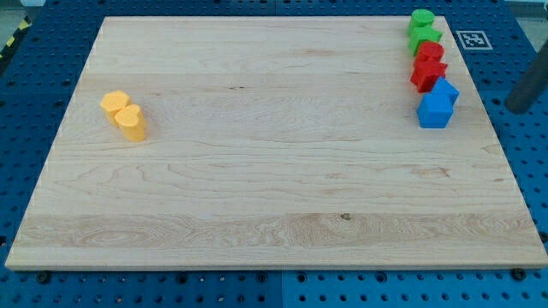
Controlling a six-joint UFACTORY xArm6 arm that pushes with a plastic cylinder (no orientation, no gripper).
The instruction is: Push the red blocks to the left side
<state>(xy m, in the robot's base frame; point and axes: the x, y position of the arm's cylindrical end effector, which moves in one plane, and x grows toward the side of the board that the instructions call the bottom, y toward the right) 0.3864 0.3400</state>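
Two red blocks stand at the view's right edge of the wooden board (257, 171): a small red one (430, 51) and a red star-like one (426, 74) just below it. My tip (515, 108) is the lower end of a dark rod at the view's far right, off the board, over the blue pegboard. It is to the right of the blue blocks, apart from every block.
Two green blocks (421, 19) (425, 38) sit above the red ones. Two blue blocks (445, 90) (434, 111) sit below them. Two yellow blocks (115, 103) (131, 122) stand at the view's left. A marker tag (472, 38) lies on the pegboard.
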